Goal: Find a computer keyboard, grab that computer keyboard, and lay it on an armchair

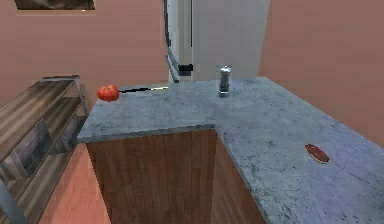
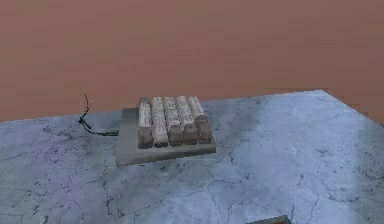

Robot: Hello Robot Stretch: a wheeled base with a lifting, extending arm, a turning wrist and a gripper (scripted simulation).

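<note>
On a grey marble countertop [image 2: 290, 160] in the arm side view lies a beige, flat block [image 2: 166, 128] topped with rows of raised, key-like pieces. A thin dark cord [image 2: 88, 118] trails from its left side toward the pink wall. Whether it is a computer keyboard I cannot say for sure. Its shape and cord fit a small, old-style one.
The forward view has an L-shaped marble counter [image 1: 250, 120] on wood cabinets. On it are a red round fruit [image 1: 108, 93], a thin knife-like thing [image 1: 145, 89], a silvery shaker [image 1: 225, 81] and a reddish-brown oval [image 1: 317, 153]. A white fridge [image 1: 215, 35] stands behind, a slatted rack [image 1: 35, 120] at left.
</note>
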